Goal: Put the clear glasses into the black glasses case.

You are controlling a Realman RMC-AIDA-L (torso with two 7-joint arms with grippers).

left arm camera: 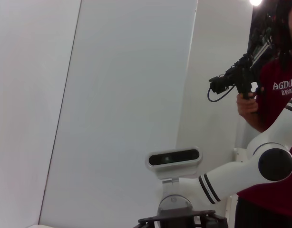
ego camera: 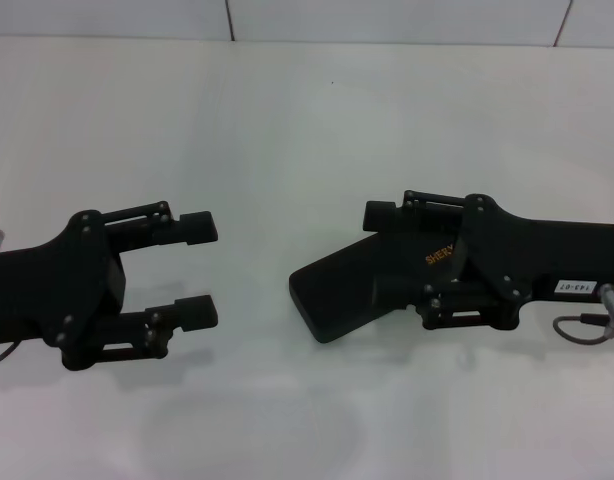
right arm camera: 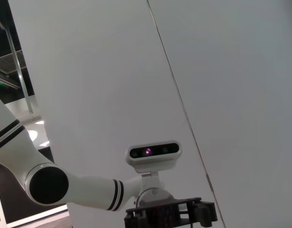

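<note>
The black glasses case [ego camera: 337, 292] is in the head view right of centre, closed, with orange lettering near its right end. My right gripper [ego camera: 387, 258] comes in from the right and is shut on that end, one finger [ego camera: 380, 213] along the case's far edge. The case's free end points left and toward me. My left gripper [ego camera: 199, 270] is at the left, open, with nothing between its fingers [ego camera: 195, 228], a hand's width from the case. The clear glasses are not visible in any view.
The white table [ego camera: 287, 130] runs back to a tiled wall [ego camera: 227, 18]. Both wrist views look up at white walls and the camera on the robot's other wrist [left arm camera: 173, 157]. A person [left arm camera: 274, 109] holding a camera rig stands behind the robot.
</note>
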